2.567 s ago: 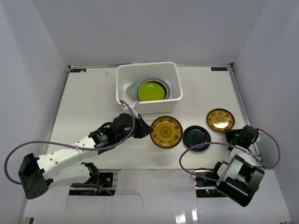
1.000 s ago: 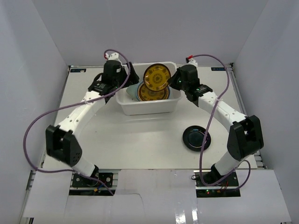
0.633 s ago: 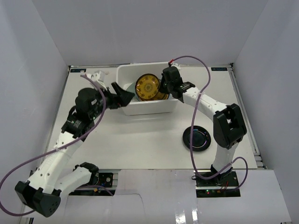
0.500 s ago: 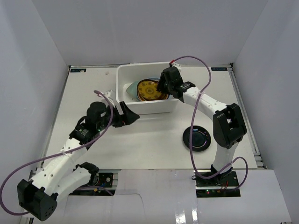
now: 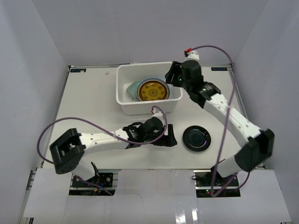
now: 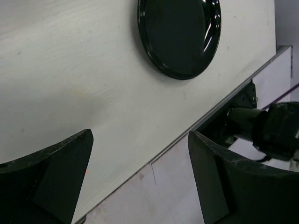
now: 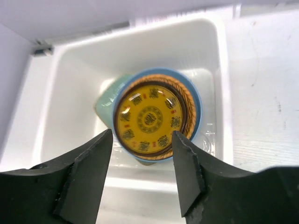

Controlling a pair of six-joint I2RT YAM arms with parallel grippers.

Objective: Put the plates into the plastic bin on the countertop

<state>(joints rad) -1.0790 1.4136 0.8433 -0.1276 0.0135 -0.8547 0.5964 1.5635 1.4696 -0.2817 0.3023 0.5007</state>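
Observation:
The white plastic bin [image 5: 122,106] stands at the back of the countertop [image 5: 93,107]. Inside it a gold-patterned plate [image 5: 152,90] lies flat on top of a stack of plates; in the right wrist view I see that plate [image 7: 149,119] over a light blue plate [image 7: 198,112] and a pale mint one [image 7: 105,100]. My right gripper [image 5: 172,77] hovers open and empty over the bin's right rim. One glossy black plate [image 5: 196,138] lies on the countertop at front right. Just left of it my left gripper [image 5: 169,136] stands open, with nothing between its fingers [image 6: 51,182].
The countertop's front edge [image 6: 187,135] runs close below the left gripper, with the right arm's base and cable [image 6: 266,133] beyond it. Grey walls close in the sides and back. The left arm's purple cable [image 5: 70,123] loops over the table's left front.
The right gripper opened and let the gold-patterned plate go; it now lies flat on the stack. The right arm drew back to the right. The left arm swung from the bin to the black plate.

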